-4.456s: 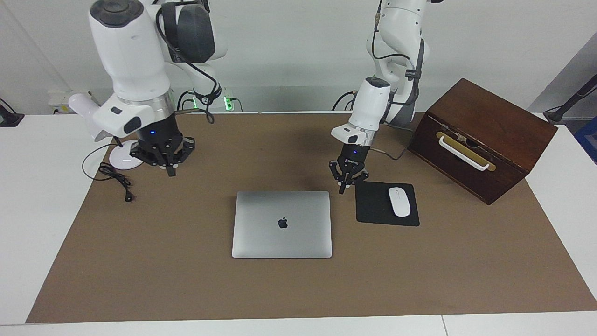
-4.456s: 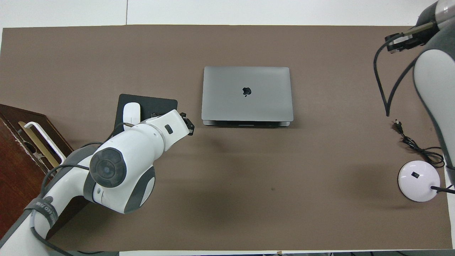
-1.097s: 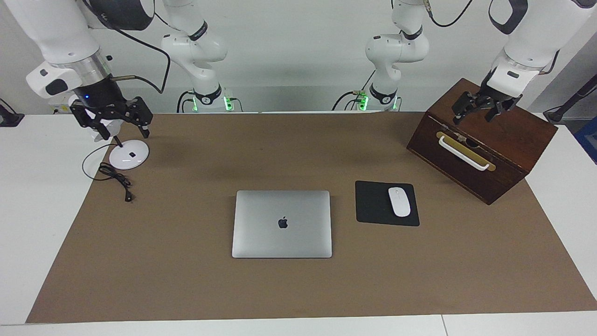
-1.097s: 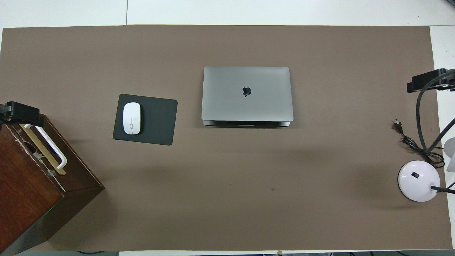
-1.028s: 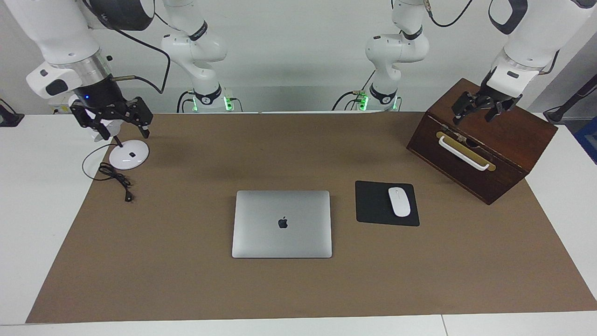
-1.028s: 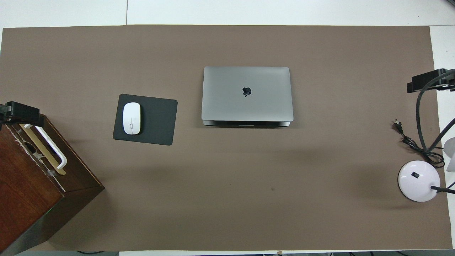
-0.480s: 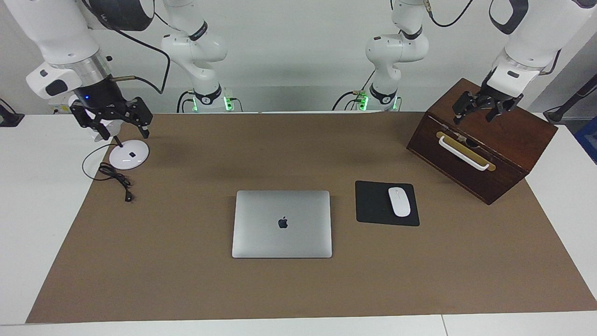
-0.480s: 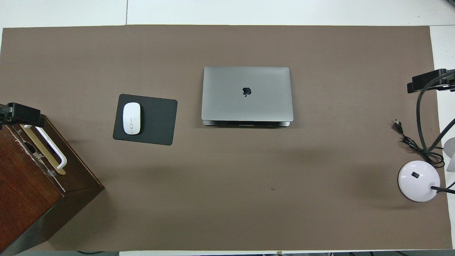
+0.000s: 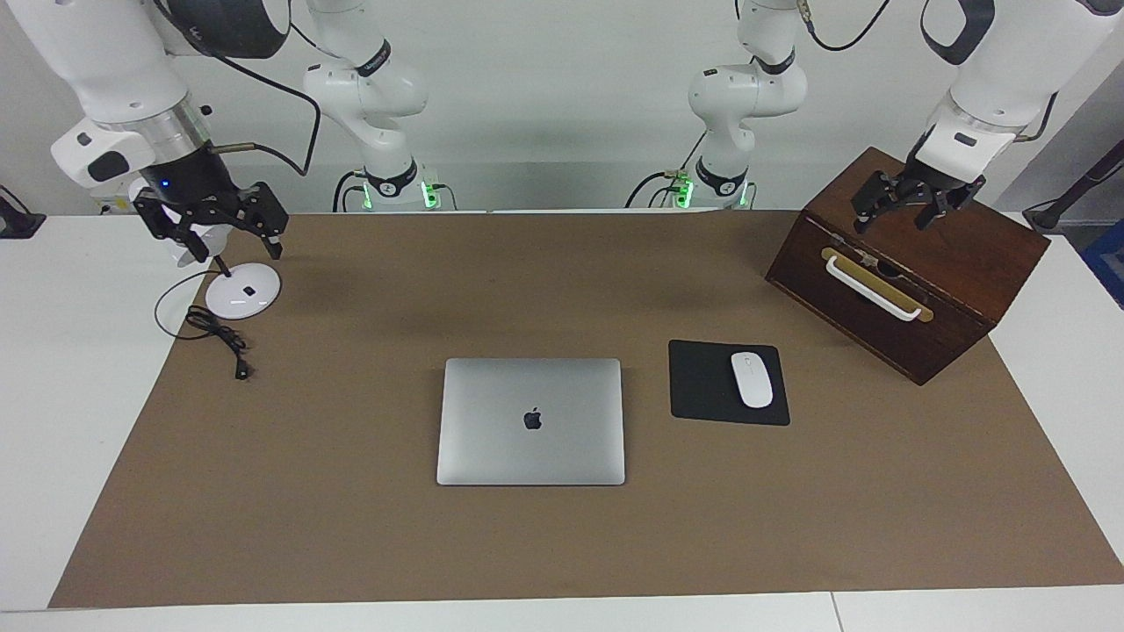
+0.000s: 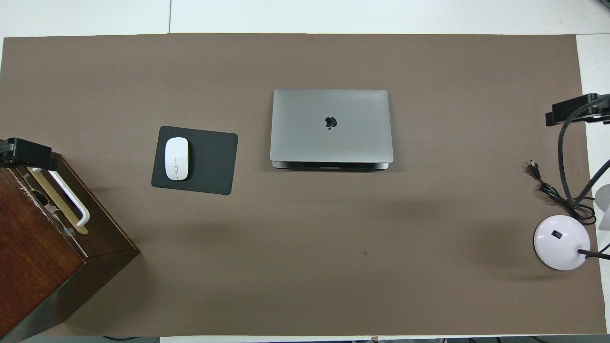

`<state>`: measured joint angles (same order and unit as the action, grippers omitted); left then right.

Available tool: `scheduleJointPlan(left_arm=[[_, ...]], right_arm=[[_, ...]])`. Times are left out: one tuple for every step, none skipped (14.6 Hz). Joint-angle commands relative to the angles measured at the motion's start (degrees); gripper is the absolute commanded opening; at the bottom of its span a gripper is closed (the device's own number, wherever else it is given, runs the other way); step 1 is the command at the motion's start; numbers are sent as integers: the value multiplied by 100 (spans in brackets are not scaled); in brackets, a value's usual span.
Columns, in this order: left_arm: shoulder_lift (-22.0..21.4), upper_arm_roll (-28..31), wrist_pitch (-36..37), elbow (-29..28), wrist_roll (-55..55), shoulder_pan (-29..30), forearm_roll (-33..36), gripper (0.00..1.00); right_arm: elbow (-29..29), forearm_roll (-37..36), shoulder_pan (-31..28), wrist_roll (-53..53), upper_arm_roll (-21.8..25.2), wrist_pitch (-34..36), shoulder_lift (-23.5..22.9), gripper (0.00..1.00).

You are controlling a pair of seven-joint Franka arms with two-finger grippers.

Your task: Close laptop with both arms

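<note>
The silver-grey laptop (image 9: 530,420) lies on the brown mat with its lid down flat and the dark apple logo facing up; it also shows in the overhead view (image 10: 331,126). My right gripper (image 9: 221,235) hangs open and empty in the air over the white lamp base, far from the laptop. My left gripper (image 9: 894,213) hangs open and empty over the top of the wooden box. Only the tips of the two grippers show in the overhead view, the left gripper (image 10: 26,152) and the right gripper (image 10: 574,109).
A black mouse pad (image 9: 702,386) with a white mouse (image 9: 752,379) lies beside the laptop toward the left arm's end. A dark wooden box (image 9: 913,263) with a white handle stands at that end. A white lamp base (image 9: 243,290) and black cable (image 9: 219,338) lie at the right arm's end.
Since 4.5 s ago the left arm has lifted and both arms have pulled away from the laptop to the table's ends. Over the last second the right arm has moved slightly. The laptop has stayed shut.
</note>
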<state>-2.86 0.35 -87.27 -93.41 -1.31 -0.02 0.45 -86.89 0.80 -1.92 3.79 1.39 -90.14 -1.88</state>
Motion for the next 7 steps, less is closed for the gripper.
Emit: scheduleJointPlan(left_arm=[[-83,53,-97,-134,-88,-51,34,100],[-83,53,-106,-143,-106,-42,34,100],[-83,45,-115,-151,-106,-50,34,100],[-83,45,-124,-151,-115,-42,26,100],[-83,45,-141,-178,-123,-42,17,100],[-92,45,-194,-204,-115,-42,-18,100],[-92,36,-246,-256,-115,-42,-36,100]], right_arm=[[-249,-71,43,-37,45,-4,196,100],[-249,-71,43,-37,45,-4,196,100],[-249,-71,43,-37,45,-4,196,100],[-241,-71,43,-28,45,-4,196,100],[-223,-71,43,-28,45,-12,188,100],[-223,-71,43,-28,54,-12,188,100],[-223,-71,34,-28,54,-12,188,100]])
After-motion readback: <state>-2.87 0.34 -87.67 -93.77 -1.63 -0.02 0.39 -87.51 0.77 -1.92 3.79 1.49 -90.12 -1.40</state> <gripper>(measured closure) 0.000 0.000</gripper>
